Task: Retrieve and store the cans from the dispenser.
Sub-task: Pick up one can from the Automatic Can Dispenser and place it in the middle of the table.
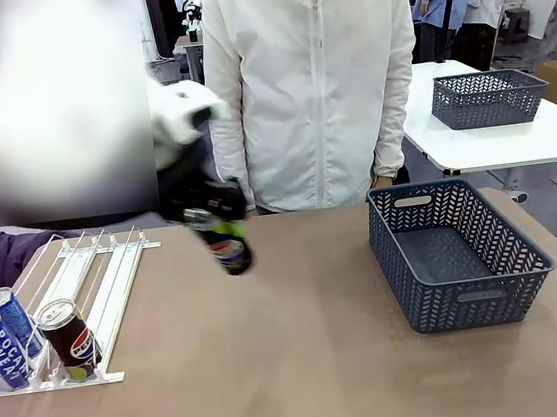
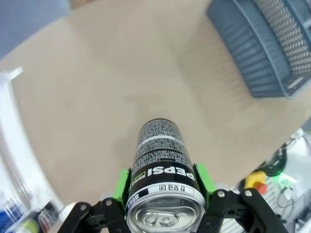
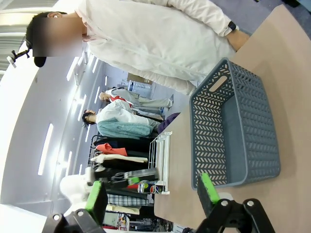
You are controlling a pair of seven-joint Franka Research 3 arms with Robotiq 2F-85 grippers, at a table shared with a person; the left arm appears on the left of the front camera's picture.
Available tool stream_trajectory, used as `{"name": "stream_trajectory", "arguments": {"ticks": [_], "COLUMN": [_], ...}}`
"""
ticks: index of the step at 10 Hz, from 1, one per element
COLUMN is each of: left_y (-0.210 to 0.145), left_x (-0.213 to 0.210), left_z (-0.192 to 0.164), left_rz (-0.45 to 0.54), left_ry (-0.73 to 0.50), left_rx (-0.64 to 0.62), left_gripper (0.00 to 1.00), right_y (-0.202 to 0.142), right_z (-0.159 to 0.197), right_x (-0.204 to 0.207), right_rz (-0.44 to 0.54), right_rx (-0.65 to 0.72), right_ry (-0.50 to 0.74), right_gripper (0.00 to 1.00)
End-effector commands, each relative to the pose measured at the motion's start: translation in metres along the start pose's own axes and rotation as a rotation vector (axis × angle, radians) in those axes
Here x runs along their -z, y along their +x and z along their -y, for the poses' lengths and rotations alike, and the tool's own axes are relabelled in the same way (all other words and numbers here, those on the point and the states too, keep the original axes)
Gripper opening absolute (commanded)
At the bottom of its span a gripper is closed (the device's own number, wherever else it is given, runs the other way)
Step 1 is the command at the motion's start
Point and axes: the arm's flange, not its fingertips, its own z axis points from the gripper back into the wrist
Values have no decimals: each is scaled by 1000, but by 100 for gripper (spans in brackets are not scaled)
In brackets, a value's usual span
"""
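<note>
Above the table [image 1: 307, 366], left gripper [image 2: 163, 182] pinches a Pepsi can [image 2: 160, 145] aloft, probably mid-transfer; next, lower it onto the open tabletop left of the basket [image 1: 467, 313]; right gripper [image 3: 151, 191] spread.

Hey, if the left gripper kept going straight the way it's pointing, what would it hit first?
Probably the bare tabletop. The left gripper is shut on a Pepsi can aimed at open table, so the can's far end would land first; the grey basket lies off to the side.
</note>
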Motion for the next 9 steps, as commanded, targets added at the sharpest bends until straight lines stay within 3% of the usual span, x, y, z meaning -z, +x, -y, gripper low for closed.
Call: {"name": "stream_trajectory", "arguments": {"ticks": [1,4,9], "left_y": [43,47,45], "left_x": [52,122,143], "left_z": [8,31,30], "left_rz": [-81,-161,-206], "left_ry": [28,92,159], "left_rx": [53,55,36], "left_gripper": [0,0,0], "right_y": [3,3,3], "right_z": [-3,-3,-3], "right_x": [1,1,1], "right_rz": [17,17,17], "right_rx": [-4,-4,-4], "right_ry": [25,25,25], "right_gripper": [100,100,100]}}
